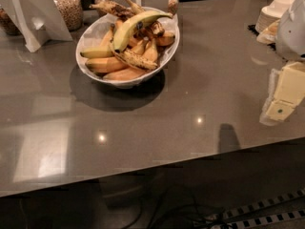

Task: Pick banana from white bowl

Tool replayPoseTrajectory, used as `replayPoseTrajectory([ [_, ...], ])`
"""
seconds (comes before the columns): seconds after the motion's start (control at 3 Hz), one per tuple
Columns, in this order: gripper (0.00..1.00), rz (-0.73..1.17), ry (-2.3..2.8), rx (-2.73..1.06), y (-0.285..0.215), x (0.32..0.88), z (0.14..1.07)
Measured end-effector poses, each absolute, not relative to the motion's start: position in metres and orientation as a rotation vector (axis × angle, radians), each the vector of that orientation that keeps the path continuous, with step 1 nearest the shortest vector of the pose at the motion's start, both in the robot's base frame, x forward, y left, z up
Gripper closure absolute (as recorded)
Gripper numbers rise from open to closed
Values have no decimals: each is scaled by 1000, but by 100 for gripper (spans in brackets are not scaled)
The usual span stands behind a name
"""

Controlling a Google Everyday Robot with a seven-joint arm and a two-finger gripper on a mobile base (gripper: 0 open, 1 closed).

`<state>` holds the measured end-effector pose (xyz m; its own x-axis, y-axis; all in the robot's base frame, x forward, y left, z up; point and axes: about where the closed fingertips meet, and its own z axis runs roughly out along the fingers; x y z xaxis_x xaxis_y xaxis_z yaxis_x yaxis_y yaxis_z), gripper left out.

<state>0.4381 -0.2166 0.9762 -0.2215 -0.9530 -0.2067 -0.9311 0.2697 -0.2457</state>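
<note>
The white bowl (90, 35) is a wide oval dish at the back left of the grey counter (200, 80). The banana (132, 26), long, curved and greenish-yellow, lies on top of the pile in it. Under and around it are smaller orange-yellow bananas (105, 63) and brown-speckled ones (135, 59). My gripper (282, 99) hangs at the right edge of the view, over the counter's front right part, far to the right of the bowl and holding nothing that shows.
A stack of small white dishes (274, 13) stands at the back right. Glass jars (69, 6) and white sign stands (35, 18) line the back left. The counter's front edge runs across the lower view, with cables on the floor below.
</note>
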Motion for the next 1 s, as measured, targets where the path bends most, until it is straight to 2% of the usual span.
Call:
replayPoseTrajectory([
  [1.0, 0, -76, 2099, -1741, -195, 460, 992],
])
